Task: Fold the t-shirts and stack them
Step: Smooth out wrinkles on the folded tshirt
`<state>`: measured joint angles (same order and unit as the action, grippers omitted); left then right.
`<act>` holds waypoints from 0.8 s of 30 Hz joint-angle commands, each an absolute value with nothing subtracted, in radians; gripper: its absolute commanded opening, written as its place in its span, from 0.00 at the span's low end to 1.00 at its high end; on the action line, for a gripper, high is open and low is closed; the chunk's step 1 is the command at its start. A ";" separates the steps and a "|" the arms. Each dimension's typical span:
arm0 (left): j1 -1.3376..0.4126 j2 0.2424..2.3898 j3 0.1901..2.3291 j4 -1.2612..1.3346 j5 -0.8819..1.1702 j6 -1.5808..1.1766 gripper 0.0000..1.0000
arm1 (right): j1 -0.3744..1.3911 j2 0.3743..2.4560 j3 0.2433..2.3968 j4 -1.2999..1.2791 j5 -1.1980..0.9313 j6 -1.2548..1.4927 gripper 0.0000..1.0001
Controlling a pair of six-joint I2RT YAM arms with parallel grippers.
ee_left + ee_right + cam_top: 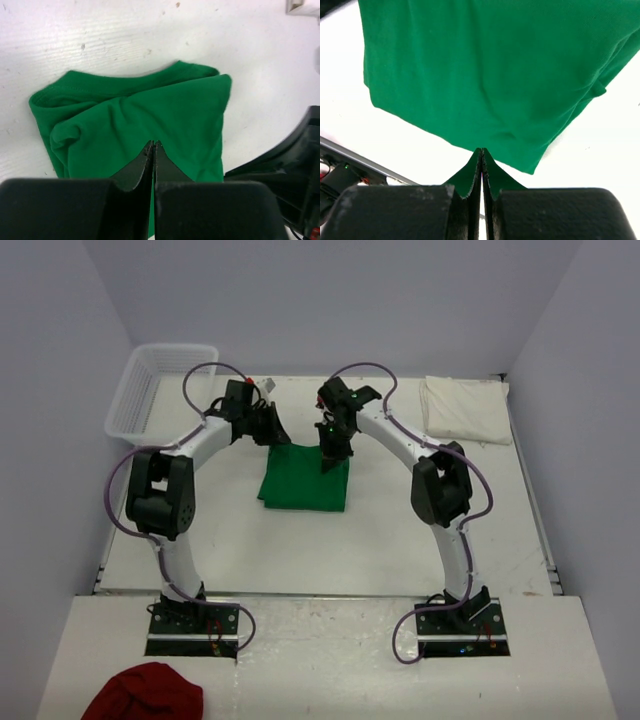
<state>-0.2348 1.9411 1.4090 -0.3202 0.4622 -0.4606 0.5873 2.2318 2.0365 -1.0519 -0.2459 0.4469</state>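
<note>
Green t-shirt (305, 480): lies folded mid-table, long axis left-to-right. Left gripper (152, 146): pressed fully closed, grips nothing, hovers over the far-left corner. Right gripper (481, 151): closed likewise, empty, hangs at the far edge. Cream t-shirt (462, 408): rests folded at the far right, well apart, nearer the right arm. Cannot tell whether the tips touch cloth; cream t-shirt missing from both wrist views.

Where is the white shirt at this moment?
In the top view the white shirt lies folded at the far right corner of the table, well apart from the green shirt at the centre.
</note>
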 commanded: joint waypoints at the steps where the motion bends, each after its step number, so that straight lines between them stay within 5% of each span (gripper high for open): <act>1: -0.241 1.862 1.408 -0.278 0.453 -0.456 0.00 | 0.591 2.235 2.108 -1.107 -0.252 0.417 0.00; 11: -0.242 1.873 1.428 -0.380 0.356 -0.423 0.00 | 0.578 2.292 2.197 -1.121 -0.285 0.437 0.00; 24: -0.236 2.026 1.500 -0.338 0.321 -0.399 0.00 | 0.580 2.267 2.019 -1.062 -0.333 0.436 0.00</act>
<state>-0.2379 2.0045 1.4532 -0.3664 0.3401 -0.4282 0.5804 2.2898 2.0361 -1.0824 -0.3054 0.4427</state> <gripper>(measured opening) 0.002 0.003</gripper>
